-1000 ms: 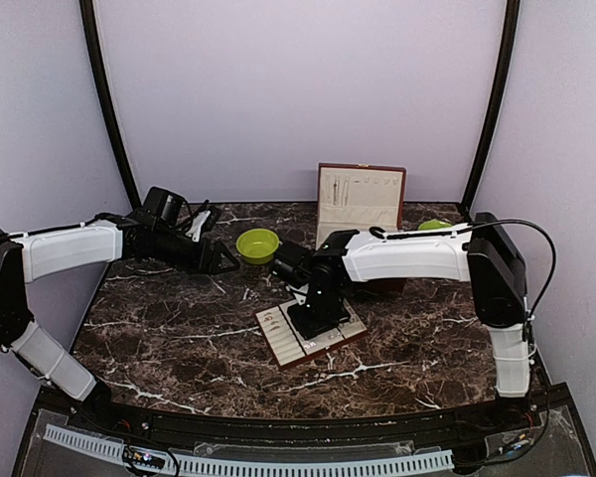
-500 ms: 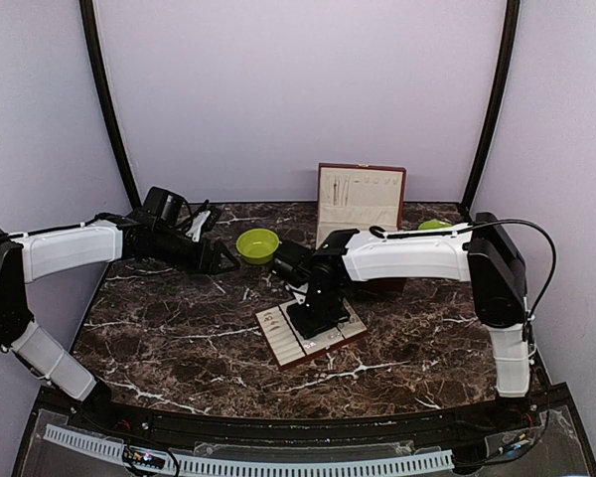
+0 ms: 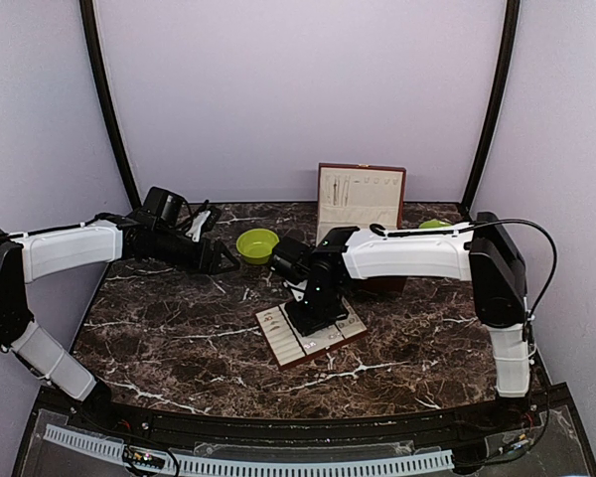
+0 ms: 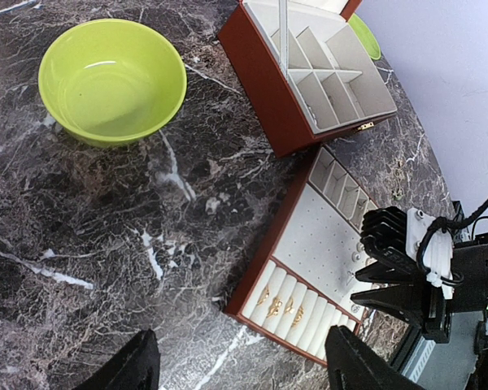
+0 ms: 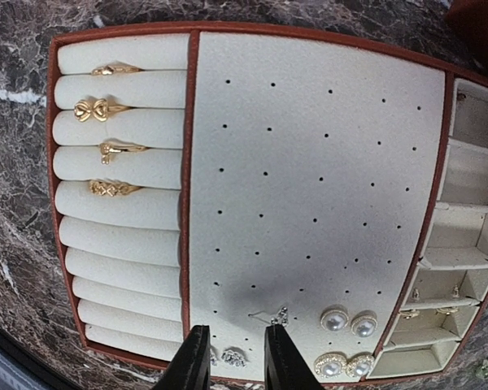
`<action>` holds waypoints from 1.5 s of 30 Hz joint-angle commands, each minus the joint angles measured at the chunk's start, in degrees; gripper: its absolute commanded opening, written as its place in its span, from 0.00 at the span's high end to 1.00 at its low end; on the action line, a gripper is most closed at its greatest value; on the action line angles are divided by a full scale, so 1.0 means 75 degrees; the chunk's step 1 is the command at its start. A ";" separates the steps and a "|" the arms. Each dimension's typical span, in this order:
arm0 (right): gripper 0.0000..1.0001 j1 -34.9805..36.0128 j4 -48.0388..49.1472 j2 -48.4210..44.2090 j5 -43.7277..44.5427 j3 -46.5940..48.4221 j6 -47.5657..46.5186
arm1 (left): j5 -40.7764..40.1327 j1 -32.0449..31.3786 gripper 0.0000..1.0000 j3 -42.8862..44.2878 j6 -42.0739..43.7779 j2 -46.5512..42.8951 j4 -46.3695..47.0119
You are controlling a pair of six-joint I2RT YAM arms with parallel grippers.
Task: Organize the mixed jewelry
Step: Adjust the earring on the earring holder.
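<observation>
The red-brown tray (image 3: 278,343) lies mid-table. In the right wrist view its cream pad (image 5: 309,162) carries pearl studs (image 5: 347,322), a small crystal stud (image 5: 232,356) and a loose silvery pin earring (image 5: 272,317) lying flat. Gold rings (image 5: 106,150) sit in the roll slots. My right gripper (image 5: 234,361) hovers just above the pad's near edge, its jaws narrowly open and empty, the crystal stud between the fingers and the pin earring by the right fingertip (image 5: 281,357). My left gripper (image 4: 244,366) is wide open and empty above the marble, left of the tray (image 4: 325,244).
The open red-brown jewelry box (image 3: 361,199) stands behind the tray with its lid upright; its cream compartments show in the left wrist view (image 4: 325,81). A lime-green bowl (image 3: 257,244) sits near the left gripper (image 3: 219,260). A green plate (image 3: 434,226) lies at the back right.
My right wrist has shifted slightly left over the tray. The left arm has not moved.
</observation>
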 commanded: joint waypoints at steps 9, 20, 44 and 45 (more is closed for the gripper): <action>0.76 0.0090 0.0065 0.0004 -0.0143 0.0118 0.0009 | 0.0118 -0.0027 0.27 -0.0095 -0.0006 -0.0248 0.0029; 0.77 0.0147 0.0058 -0.0219 0.0367 0.0161 0.0236 | 0.0109 -0.0027 0.27 -0.0101 -0.0006 -0.0260 0.0026; 0.59 -0.0170 0.1240 -0.0482 -0.0140 -0.0955 0.0373 | 0.0096 -0.0027 0.27 -0.0103 -0.0017 -0.0209 0.0032; 0.60 -0.0164 0.1239 -0.0472 -0.0156 -0.0956 0.0370 | 0.0104 -0.0027 0.27 -0.0096 -0.0017 -0.0219 0.0029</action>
